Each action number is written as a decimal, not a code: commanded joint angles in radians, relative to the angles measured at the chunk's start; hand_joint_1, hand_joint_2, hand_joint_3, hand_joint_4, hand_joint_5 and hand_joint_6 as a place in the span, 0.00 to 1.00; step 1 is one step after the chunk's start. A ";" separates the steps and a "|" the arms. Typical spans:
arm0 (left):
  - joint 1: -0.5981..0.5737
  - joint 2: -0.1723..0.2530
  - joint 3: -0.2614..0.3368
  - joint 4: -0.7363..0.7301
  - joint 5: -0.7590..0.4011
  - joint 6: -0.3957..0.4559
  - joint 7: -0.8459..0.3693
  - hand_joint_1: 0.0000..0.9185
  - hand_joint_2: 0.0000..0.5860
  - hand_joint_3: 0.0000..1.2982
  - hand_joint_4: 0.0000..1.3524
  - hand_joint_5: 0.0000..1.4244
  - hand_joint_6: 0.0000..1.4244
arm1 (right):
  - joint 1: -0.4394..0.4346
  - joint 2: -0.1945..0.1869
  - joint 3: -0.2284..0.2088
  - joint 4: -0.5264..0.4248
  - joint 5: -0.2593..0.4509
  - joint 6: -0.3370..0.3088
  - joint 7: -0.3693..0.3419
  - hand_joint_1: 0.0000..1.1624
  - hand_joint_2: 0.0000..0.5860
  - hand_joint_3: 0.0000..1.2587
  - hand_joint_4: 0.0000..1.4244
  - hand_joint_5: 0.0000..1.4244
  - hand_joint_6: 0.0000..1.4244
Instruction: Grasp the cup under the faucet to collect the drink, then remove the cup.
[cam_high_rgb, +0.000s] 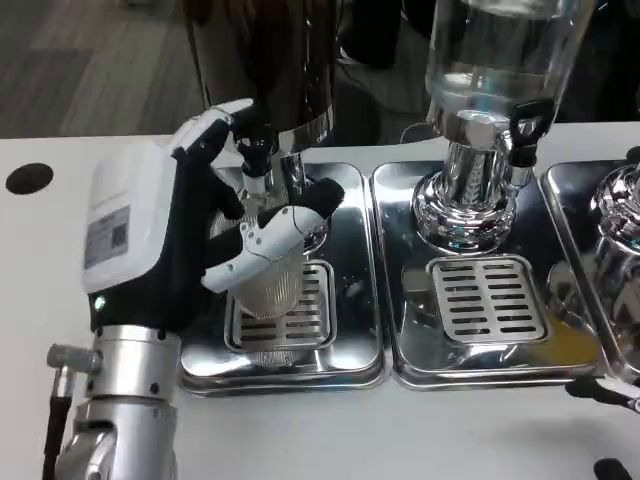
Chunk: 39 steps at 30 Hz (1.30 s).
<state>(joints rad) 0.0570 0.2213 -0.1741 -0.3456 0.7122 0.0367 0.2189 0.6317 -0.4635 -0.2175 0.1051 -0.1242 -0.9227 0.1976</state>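
Left hand (215, 225), white-backed with black-and-white fingers, at the black faucet's handle, above a clear ribbed plastic cup (272, 288); the grip appears to be at the handle, not on the cup wall, fingers crossing its front. The cup stands upright, long axis vertical, on the slotted grate of the polished steel drip tray (345, 340), directly beneath the black faucet (254, 150) of the dark dispenser. Removal therefore likely calls for a pull toward the robot, clear of the spout. At lower right edge, fingertips of the right hand (610, 392); it is open.
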 joint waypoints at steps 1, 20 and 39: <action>0.034 0.010 -0.009 -0.010 0.000 -0.020 -0.024 0.00 0.02 0.30 0.26 0.60 0.58 | 0.001 0.001 0.005 -0.016 0.002 -0.009 0.005 0.50 0.71 0.21 0.13 0.13 0.02; 0.029 0.008 -0.008 -0.001 -0.008 -0.027 -0.029 0.00 0.01 0.30 0.26 0.60 0.59 | -0.003 0.000 0.009 -0.018 0.001 -0.005 0.005 0.50 0.71 0.21 0.13 0.13 0.02; 0.037 0.008 -0.004 -0.006 -0.015 -0.033 -0.025 0.00 0.01 0.31 0.26 0.60 0.59 | 0.001 0.004 0.011 -0.034 -0.003 0.000 0.003 0.50 0.71 0.21 0.12 0.13 0.02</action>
<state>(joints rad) 0.0763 0.2217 -0.1712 -0.3588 0.7058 0.0230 0.2169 0.6290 -0.4633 -0.2086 0.0821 -0.1258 -0.9223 0.1977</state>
